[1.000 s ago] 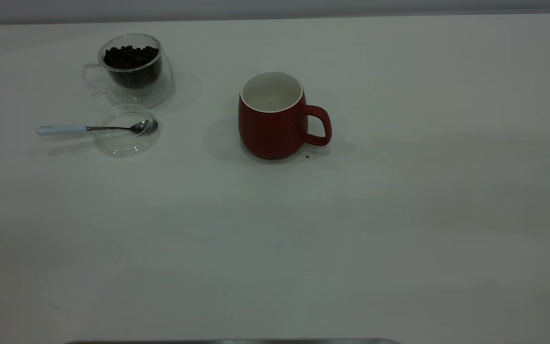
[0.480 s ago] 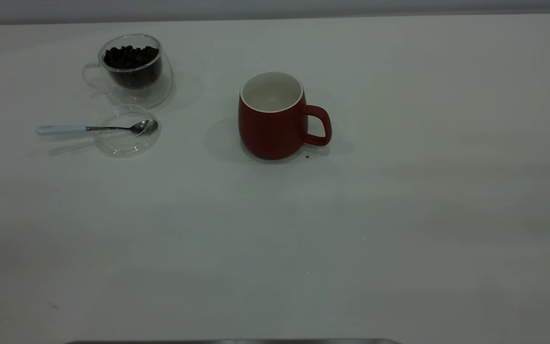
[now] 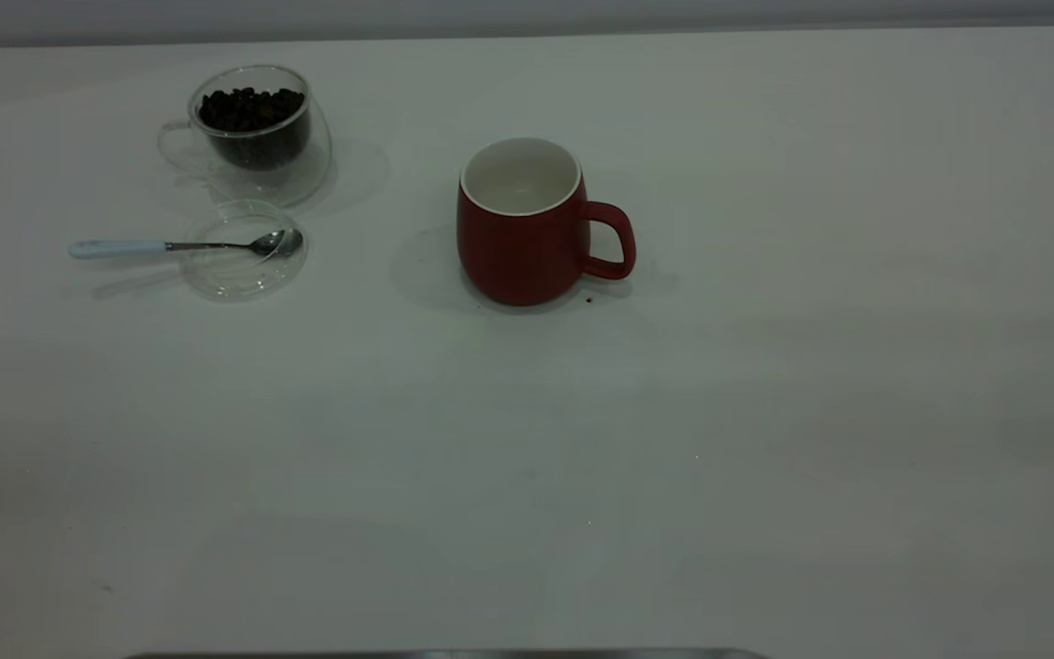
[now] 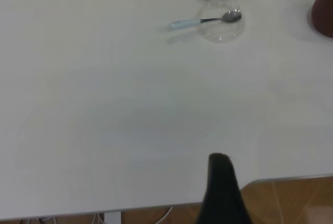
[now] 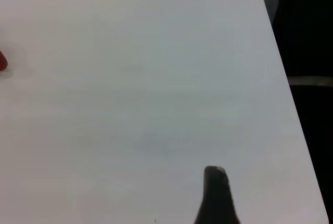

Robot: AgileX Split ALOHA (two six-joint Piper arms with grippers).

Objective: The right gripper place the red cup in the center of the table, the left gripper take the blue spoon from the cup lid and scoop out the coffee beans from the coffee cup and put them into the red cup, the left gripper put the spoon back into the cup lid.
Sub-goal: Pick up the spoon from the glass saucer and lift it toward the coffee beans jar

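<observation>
Exterior view: mug upright mid-table, handle pointing right; glass cup of beans far left, spoon resting across the lid in front of it. Left wrist: left gripper over the near table edge, jaws can't be judged. Right wrist: right gripper, same story.

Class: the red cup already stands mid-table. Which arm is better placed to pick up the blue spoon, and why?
Left. The blue spoon lies across the cup lid on the table's left side, in the left wrist view. The right wrist view shows only a sliver of the red cup.
</observation>
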